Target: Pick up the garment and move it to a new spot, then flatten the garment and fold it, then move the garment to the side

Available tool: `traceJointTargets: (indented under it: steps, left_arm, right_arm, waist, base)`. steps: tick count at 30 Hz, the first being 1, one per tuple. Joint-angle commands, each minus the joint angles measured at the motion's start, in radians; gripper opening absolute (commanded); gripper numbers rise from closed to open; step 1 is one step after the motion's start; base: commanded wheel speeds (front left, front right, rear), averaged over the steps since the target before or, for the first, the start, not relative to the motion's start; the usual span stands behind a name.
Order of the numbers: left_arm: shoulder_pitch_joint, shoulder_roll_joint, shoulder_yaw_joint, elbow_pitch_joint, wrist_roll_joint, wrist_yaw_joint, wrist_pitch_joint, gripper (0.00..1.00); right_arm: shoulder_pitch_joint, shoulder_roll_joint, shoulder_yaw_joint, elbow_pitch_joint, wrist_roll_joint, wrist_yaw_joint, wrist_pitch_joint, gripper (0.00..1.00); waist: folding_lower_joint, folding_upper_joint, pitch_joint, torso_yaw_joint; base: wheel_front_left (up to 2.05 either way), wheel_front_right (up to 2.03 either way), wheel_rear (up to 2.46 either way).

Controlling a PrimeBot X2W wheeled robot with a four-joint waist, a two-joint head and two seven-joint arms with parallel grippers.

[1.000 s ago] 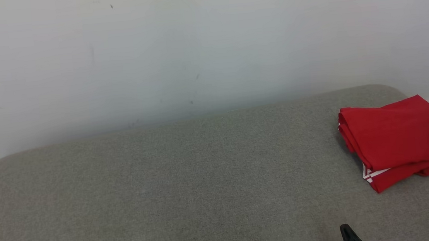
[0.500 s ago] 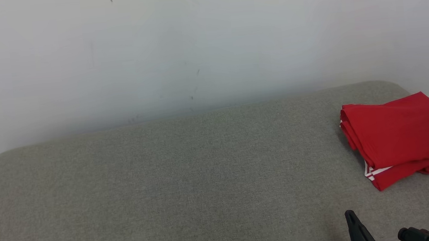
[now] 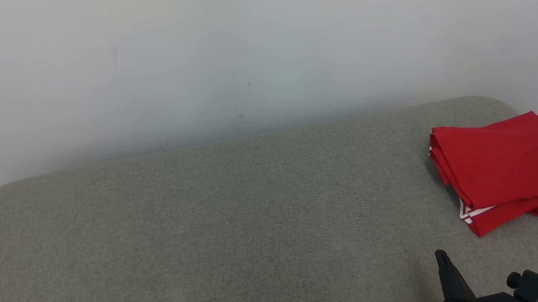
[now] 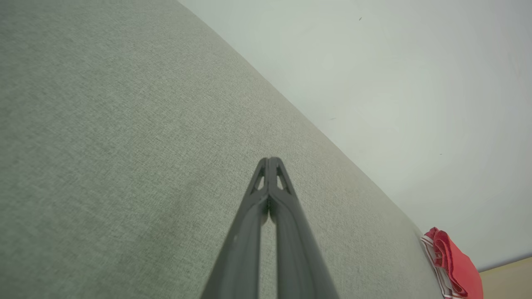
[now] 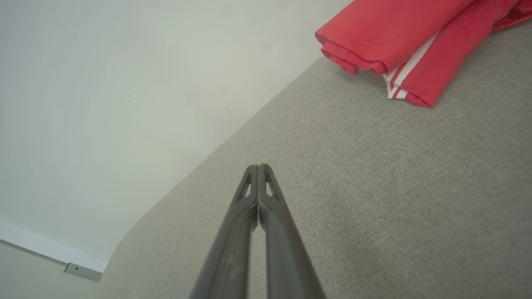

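So the red garment (image 3: 504, 169) is sitting folded at the far right end of the grey cushion (image 3: 208, 234), white stripes peeking out at its near edge. My right gripper (image 5: 258, 167) hovers over bare fabric near it, fingers pressed together on nothing. My left gripper (image 4: 270, 160) is the same deal, pinched closed and empty, well apart from the garment.

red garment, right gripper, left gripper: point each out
folded red garment (image 3: 504, 164), head view, middle of its top fold
right gripper (image 5: 258, 167), right wrist view, where fingertips meet
left gripper (image 4: 270, 160), left wrist view, where fingertips meet
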Motion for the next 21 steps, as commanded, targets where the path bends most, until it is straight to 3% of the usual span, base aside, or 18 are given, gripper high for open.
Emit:
traceJointTargets:
  steps: [1,21]
  left_arm:
    - [-0.032,0.003,0.012,-0.005,-0.048,-0.007,0.012,0.0]
    - [-0.079,0.003,0.062,0.025,-0.297,-0.027,0.084,0.0]
  right_arm:
    - [-0.035,0.005,-0.008,0.0,0.048,0.0,0.009,0.0]
    - [-0.111,0.023,-0.041,0.051,0.305,0.0,0.065,0.0]
  waist:
    - [-0.0001,-0.0001,0.003,0.001]
    - [-0.0001,-0.0001,0.026,0.006]
  base:
    - [0.0,0.0,0.0]
    - [0.0,0.0,0.0]
